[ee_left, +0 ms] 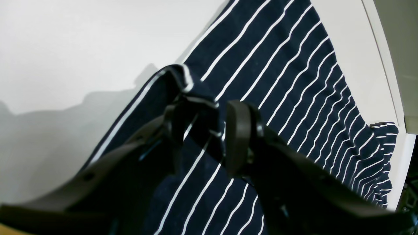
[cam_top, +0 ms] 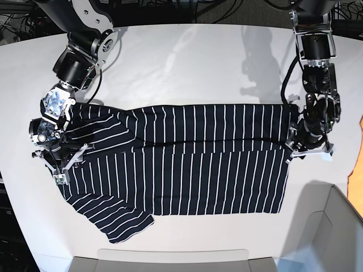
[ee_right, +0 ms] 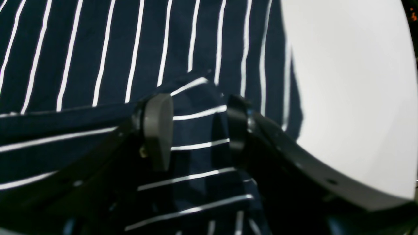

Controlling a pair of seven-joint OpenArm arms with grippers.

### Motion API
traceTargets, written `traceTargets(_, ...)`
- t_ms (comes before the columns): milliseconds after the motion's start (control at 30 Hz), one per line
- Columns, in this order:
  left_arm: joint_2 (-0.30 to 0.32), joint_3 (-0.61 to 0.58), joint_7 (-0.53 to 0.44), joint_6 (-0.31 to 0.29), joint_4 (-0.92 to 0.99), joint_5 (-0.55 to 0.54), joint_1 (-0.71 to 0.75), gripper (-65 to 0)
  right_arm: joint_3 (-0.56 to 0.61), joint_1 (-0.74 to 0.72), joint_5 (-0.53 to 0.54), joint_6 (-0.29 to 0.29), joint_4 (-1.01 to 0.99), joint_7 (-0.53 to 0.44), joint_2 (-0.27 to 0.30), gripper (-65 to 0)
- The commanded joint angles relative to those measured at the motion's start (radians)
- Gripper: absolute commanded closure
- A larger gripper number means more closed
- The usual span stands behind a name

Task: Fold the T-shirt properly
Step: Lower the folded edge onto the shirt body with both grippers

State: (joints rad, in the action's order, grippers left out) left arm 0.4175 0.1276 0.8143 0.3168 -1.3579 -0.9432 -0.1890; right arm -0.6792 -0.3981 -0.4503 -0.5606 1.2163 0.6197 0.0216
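The T-shirt (cam_top: 187, 170), dark navy with thin white stripes, lies spread across the white table, its upper band folded down over the body. A sleeve (cam_top: 122, 224) sticks out at the lower left. My left gripper (cam_top: 304, 148) is at the shirt's right edge. In the left wrist view its jaws (ee_left: 204, 137) stand apart, with a raised corner of cloth (ee_left: 196, 98) loose between the pads. My right gripper (cam_top: 58, 164) is at the shirt's left end. Its pads (ee_right: 197, 129) are wide apart around a slack ridge of striped cloth (ee_right: 196, 98).
The white table (cam_top: 187, 68) extends beyond the shirt at the back. A pale grey bin (cam_top: 334, 226) stands at the lower right, and a flat grey edge (cam_top: 170, 260) runs along the front. The table's rim (ee_left: 385, 65) lies close to the shirt's near side.
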Motion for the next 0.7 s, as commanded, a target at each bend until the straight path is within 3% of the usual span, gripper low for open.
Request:
traceTargets(0,0.024,0.042,-0.014,-0.003,-0.047,-0.007,-0.01,-19.2,-0.001,-0.028,0.008,0.001,0.047,-0.021,0.007,-28.3)
traceTargets(133,0.014,0.146,-0.014,-0.003,-0.185,-0.009,0.072,-17.4,-0.001,-0.008,0.018,0.001,0.136,-0.017,-0.002,-28.3)
traceTargets(233,0.011,0.146,-0.014,-0.005,-0.271,-0.006,0.115,-14.1,0.003,0.037,0.063,0.001,0.187,-0.017,-0.005,-27.5)
traceTargets(300,0.014,0.073,-0.014,-0.009,-0.272,-0.001,0.131,-8.8,0.009,0.074,0.074,0.0,0.195,-0.017,-0.009,-22.9)
traceTargets(367,0.016,-0.027,-0.017,-0.008,-0.263,0.013,0.13,0.0,0.02,0.094,0.077,0.0,0.188,-0.017,-0.013,-14.0)
traceTargets(467,0.014,-0.144,-0.022,-0.006,-0.249,0.091,0.128,0.0,0.02,0.123,0.075,0.0,0.173,-0.017,-0.025,0.0)
traceTargets(667,0.011,-0.257,-0.026,-0.012,-0.124,0.189,0.119,0.0,0.022,0.138,0.041,0.0,0.076,-0.017,-0.03,0.0)
